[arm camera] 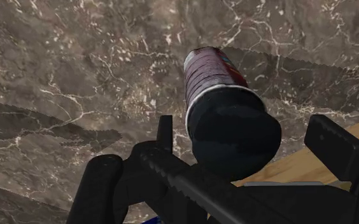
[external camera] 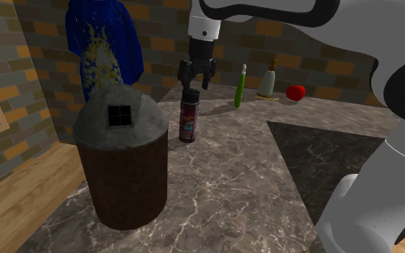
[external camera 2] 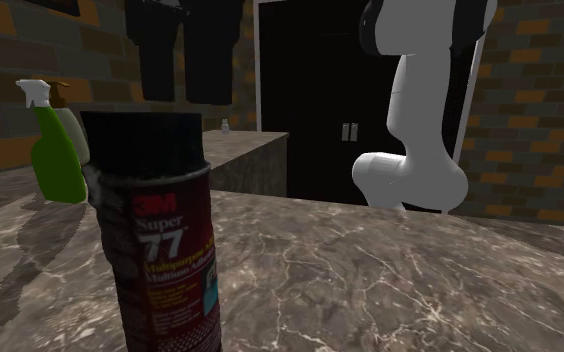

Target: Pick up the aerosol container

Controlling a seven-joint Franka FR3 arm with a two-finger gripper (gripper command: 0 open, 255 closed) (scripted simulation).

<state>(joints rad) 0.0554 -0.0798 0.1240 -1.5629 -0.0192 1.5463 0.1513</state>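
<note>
The aerosol container [external camera: 187, 116] is a dark red can with a black cap, standing upright on the marble counter [external camera: 230, 180]. Close up in the second exterior view, the can [external camera 2: 158, 255] carries a "3M 77" label. My black gripper [external camera: 196, 86] hangs straight above the cap, pointing down. Seen from the wrist, the gripper [arm camera: 248, 147] is open: one finger [arm camera: 165, 135] and the other finger [arm camera: 337, 149] stand on either side of the can's cap [arm camera: 233, 130], with a gap on each side. Nothing is held.
A tall dark bin with a grey domed lid [external camera: 122, 162] stands on the counter near the can, toward the shoulder view's left. Against the brick wall are a green bottle [external camera: 240, 86], a soap dispenser [external camera: 267, 80] and a red round object [external camera: 295, 92]. A green spray bottle [external camera 2: 58, 150] stands behind the can.
</note>
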